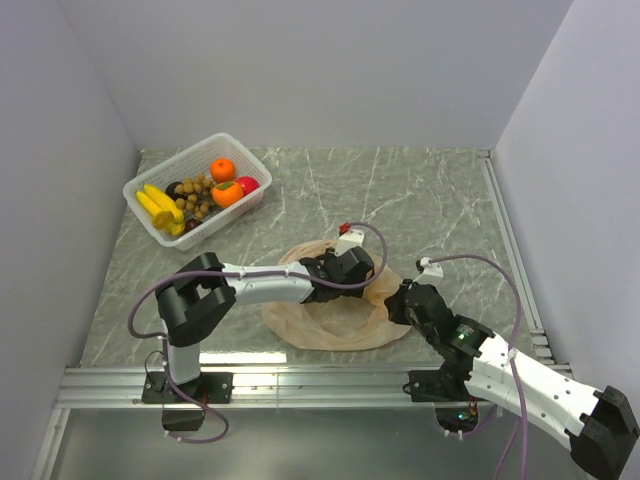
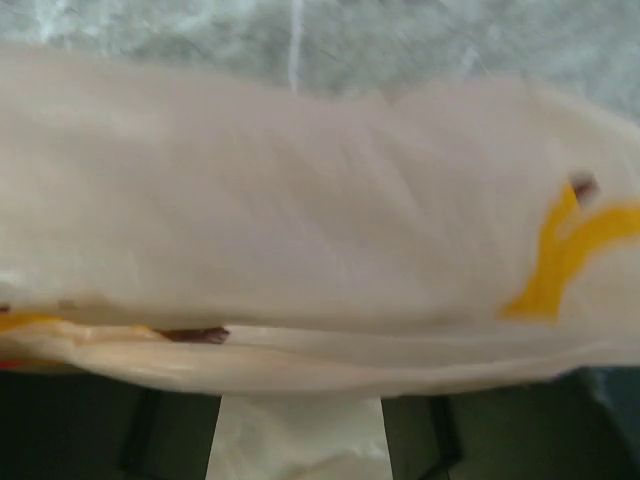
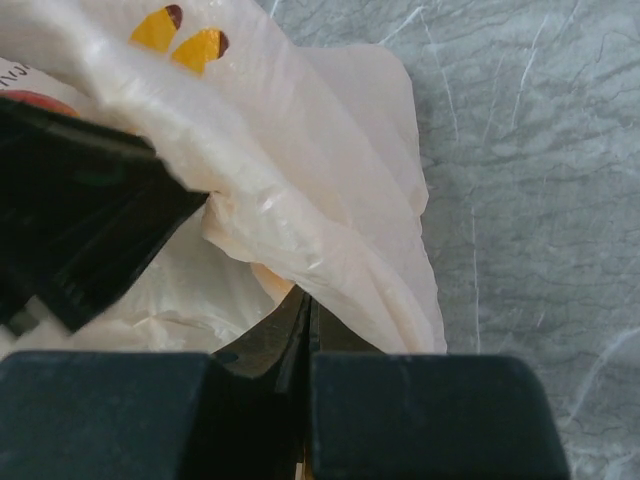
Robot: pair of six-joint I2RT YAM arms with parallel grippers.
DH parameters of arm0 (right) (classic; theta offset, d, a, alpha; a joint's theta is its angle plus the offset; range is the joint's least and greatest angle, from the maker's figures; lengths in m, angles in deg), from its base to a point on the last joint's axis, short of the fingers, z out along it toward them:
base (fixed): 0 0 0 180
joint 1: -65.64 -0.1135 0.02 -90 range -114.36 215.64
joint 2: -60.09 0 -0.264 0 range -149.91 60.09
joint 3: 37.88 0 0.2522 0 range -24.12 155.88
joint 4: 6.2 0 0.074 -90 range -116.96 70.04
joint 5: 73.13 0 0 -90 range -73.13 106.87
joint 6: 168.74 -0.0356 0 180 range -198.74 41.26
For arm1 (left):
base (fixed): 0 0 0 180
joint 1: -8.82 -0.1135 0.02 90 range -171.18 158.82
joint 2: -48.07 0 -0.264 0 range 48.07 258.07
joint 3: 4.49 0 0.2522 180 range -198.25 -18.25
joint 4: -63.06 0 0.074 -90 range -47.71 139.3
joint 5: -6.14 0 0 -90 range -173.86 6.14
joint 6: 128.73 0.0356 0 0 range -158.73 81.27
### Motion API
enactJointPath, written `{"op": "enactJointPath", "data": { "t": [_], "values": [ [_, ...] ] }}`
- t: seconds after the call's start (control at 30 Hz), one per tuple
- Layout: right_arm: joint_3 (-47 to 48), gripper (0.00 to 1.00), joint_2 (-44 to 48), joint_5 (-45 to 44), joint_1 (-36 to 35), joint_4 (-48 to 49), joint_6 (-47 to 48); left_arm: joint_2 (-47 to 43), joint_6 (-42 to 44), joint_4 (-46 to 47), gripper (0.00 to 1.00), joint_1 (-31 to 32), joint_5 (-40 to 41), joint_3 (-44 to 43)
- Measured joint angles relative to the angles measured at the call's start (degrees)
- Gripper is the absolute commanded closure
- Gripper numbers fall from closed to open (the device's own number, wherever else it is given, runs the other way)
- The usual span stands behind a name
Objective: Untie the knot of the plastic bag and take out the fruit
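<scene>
The plastic bag (image 1: 330, 325) lies flat and crumpled on the marble table between both arms. No knot shows on it. My left gripper (image 1: 325, 275) rests on the bag's top and is part open at a fold of plastic (image 2: 300, 200); a strip of plastic runs between its fingers (image 2: 300, 440). My right gripper (image 1: 398, 302) is at the bag's right edge, its jaws shut on the plastic (image 3: 305, 305). The bag fills the right wrist view (image 3: 330, 180), with the left gripper (image 3: 90, 220) dark at the left. The fruit lies in the white basket: bananas (image 1: 158, 207), apple (image 1: 248, 185), persimmon (image 1: 227, 193), brown balls (image 1: 197, 197).
The white mesh basket (image 1: 176, 160) stands at the table's far left and also holds a plain tangerine (image 1: 222, 169). Grey walls close the table on three sides. A metal rail runs along the near edge (image 1: 300, 385).
</scene>
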Motion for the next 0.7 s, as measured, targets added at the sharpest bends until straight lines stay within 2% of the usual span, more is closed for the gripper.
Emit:
{"op": "enactJointPath", "data": {
  "t": [0.17,0.23,0.7],
  "values": [
    [0.0,1.0,-0.1,0.2,0.0,0.2,0.0,2.4,-0.5,1.9,0.39,-3.4,0.1,-0.6],
    [0.0,1.0,-0.1,0.3,0.0,0.3,0.0,3.0,-0.4,2.2,0.42,-4.2,0.2,-1.1],
    [0.0,1.0,-0.1,0.3,0.0,0.7,0.0,7.6,-1.0,2.3,0.49,-4.1,-0.7,-3.6]
  ]
}}
